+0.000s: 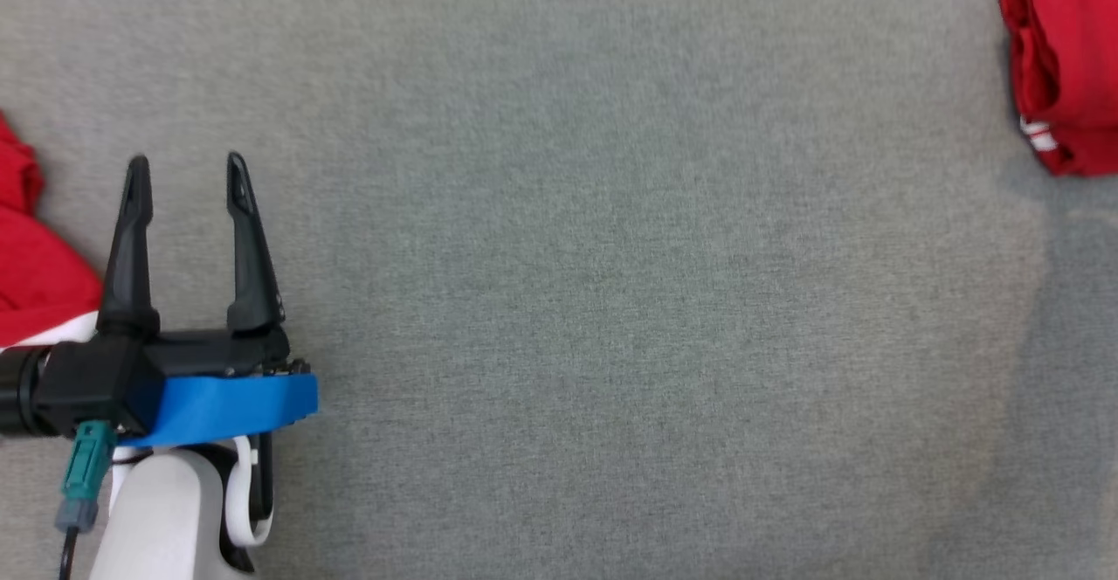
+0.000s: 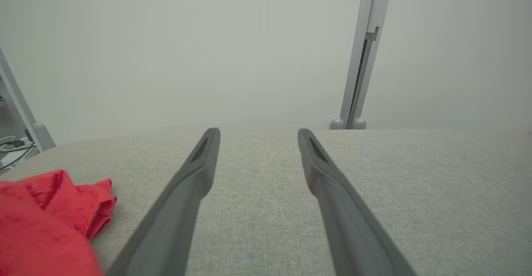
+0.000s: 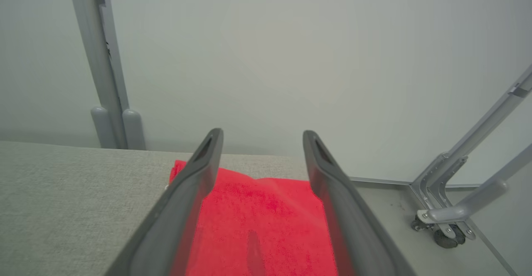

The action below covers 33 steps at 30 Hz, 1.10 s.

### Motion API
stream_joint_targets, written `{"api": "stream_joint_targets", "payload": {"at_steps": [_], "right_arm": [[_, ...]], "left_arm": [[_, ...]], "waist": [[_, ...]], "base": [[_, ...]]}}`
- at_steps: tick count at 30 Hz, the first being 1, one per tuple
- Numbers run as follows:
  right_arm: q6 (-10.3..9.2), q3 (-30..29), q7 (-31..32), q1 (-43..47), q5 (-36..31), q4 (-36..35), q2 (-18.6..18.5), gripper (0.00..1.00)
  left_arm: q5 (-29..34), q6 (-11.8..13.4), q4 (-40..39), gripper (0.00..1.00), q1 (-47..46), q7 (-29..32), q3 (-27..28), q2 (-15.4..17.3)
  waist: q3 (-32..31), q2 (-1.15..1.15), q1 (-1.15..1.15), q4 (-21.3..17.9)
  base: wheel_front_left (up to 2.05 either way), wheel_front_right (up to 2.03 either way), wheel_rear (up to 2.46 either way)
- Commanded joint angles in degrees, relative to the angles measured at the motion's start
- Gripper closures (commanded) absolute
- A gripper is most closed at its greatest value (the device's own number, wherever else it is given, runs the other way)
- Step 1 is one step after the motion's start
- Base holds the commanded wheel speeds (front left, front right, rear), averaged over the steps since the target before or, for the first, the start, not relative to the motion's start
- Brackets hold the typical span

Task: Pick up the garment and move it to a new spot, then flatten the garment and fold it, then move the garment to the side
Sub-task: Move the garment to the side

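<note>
The surface (image 1: 611,300) is covered in grey woven fabric and evenly lit, with a faint shadow cast along its right side in the head view. Behind it a plain pale wall (image 2: 249,39) is seen, against which a grey upright post (image 2: 360,60) is set on two rounded feet. A slanted grey bar (image 2: 20,105) and loose cables (image 2: 12,147) are found at the left wrist view's left edge. Beyond the surface's edge, a smooth pale floor (image 3: 399,226) is shown in the right wrist view, with a metal frame (image 3: 478,196) carried on a dark caster (image 3: 447,238).
</note>
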Motion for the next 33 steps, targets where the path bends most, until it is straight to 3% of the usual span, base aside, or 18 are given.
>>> {"api": "stream_joint_targets", "payload": {"at_steps": [1,9,14,33], "right_arm": [[-0.01,1.03,-0.53,1.95,0.14,-1.07,0.41,0.00],[-0.01,6.57,-1.31,11.77,3.06,-10.08,6.67,0.00],[-0.01,7.06,-1.35,19.25,3.34,-16.11,10.42,0.00],[0.00,-2.23,8.08,50.41,-1.25,-43.82,22.40,0.00]], "left_arm": [[-0.26,0.37,0.44,0.00,1.18,-0.45,0.28,-0.13],[-1.54,0.70,2.91,0.00,6.66,-1.06,1.07,-0.34],[-2.45,0.78,4.37,0.00,9.87,-1.37,1.16,-0.63],[-3.90,0.78,7.48,0.00,16.17,-0.07,-0.33,-0.58]], "waist": [[-2.18,0.00,0.01,-0.83],[-10.51,0.00,0.01,-0.87],[-15.27,0.00,0.01,-0.71],[-23.45,0.00,0.01,0.42]], "base": [[0.00,0.00,0.00],[0.00,0.00,0.00],[0.00,0.00,0.00],[0.00,0.00,0.00]]}}
